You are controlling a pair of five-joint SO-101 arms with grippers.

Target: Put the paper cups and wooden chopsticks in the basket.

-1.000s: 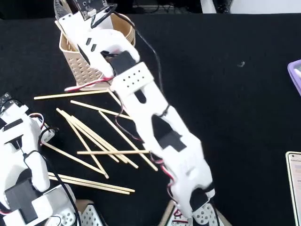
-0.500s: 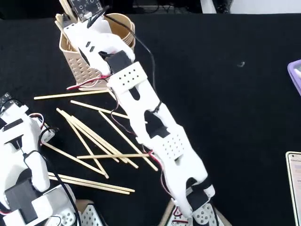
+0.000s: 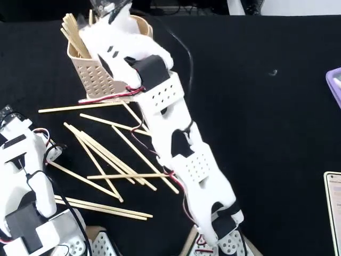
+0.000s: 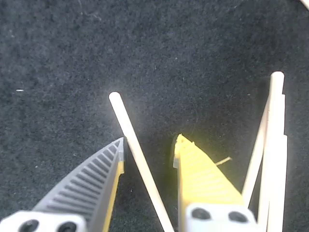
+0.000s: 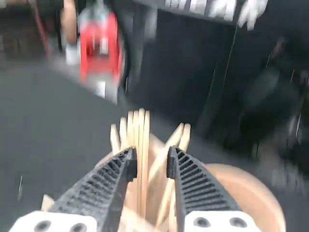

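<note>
Chopsticks [image 3: 73, 33] stand bundled in the basket [image 3: 95, 80] at the far left of the table [image 3: 256, 133], with a paper cup [image 3: 143, 25] in it beside them. Your right gripper [image 5: 148, 157] hovers over that bundle, jaws slightly parted, clamping nothing. Your left gripper [image 4: 147, 145] is parted too, straddling one loose chopstick [image 4: 128, 130] without gripping it. Other loose chopsticks [image 3: 109, 157] lie scattered near the basket.

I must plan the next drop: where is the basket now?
In the high view, the basket stands at the far left of the table, just beyond the scattered chopsticks.
</note>
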